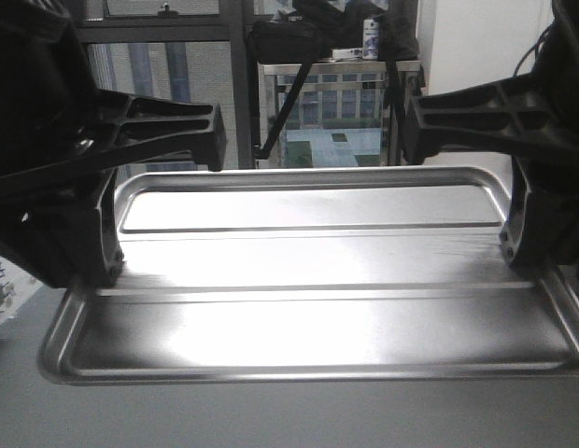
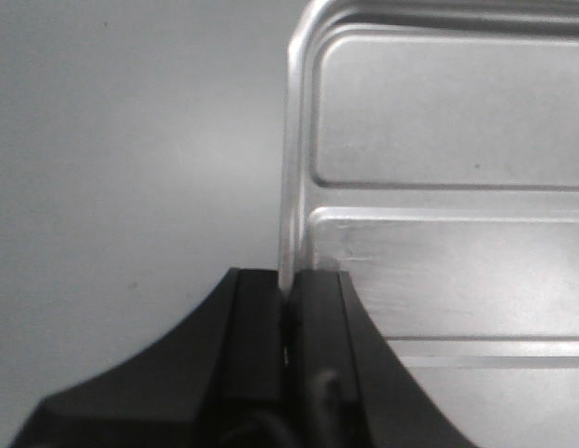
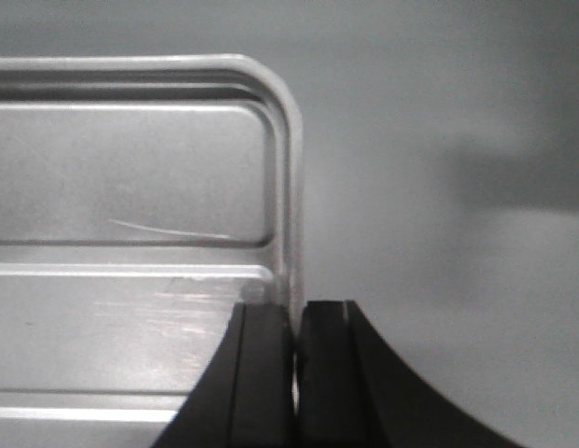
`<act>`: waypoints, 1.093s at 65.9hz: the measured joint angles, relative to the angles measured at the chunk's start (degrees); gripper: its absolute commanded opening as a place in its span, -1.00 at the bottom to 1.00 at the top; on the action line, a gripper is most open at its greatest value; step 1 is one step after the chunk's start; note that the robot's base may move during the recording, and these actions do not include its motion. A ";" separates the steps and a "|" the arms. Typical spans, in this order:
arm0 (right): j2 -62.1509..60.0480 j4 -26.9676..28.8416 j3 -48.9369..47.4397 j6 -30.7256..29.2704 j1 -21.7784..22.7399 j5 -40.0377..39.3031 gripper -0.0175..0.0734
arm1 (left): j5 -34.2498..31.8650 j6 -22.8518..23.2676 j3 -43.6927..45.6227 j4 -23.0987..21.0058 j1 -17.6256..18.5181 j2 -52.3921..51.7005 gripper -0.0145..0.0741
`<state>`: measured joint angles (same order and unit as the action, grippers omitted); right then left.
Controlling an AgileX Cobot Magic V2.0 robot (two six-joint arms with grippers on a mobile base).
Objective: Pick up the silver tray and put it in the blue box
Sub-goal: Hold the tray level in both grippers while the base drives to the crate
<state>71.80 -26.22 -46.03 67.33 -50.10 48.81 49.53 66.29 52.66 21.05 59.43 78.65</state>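
The silver tray (image 1: 308,308) spans the whole gap between the two claws, and its two long raised ridges run from one claw toward the other. Below and beyond it lies a plain grey surface (image 1: 271,415). Whether the tray rests on that surface or hangs just clear of it cannot be told.

The left gripper (image 1: 110,266) has the tray's left short rim, and the right gripper (image 1: 507,245) has the right short rim, each partway along its edge. In the front view the bulky black claw bodies hide the contact itself.

The wrist views show that contact. From the left wrist, the two black fingers (image 2: 257,327) are clamped on the thin rim, one outside the tray and one inside. The tray stretches to the right of this claw, with a rounded corner ahead of it. The right wrist gives the mirror image: the fingers (image 3: 266,373) pinch the rim, and the tray lies to the left of that claw, its corner again ahead.

Only the front view takes in what lies beyond both claws: a window (image 1: 168,70), a metal stand (image 1: 402,103), a dark bag (image 1: 299,33) on top of it, and a white can (image 1: 371,39) beside the bag.
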 measured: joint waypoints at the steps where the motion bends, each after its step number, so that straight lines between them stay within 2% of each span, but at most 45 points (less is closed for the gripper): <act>1: 0.00 0.00 0.00 0.00 0.00 0.00 -0.49 | 0.01 0.00 0.00 0.00 0.00 0.00 -0.91; 72: 0.00 0.00 0.00 0.00 0.00 0.00 -0.49 | -0.01 0.00 0.00 0.00 0.00 0.00 -0.91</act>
<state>71.80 -26.22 -46.03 67.33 -50.10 48.81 49.52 66.29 52.66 21.05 59.43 78.65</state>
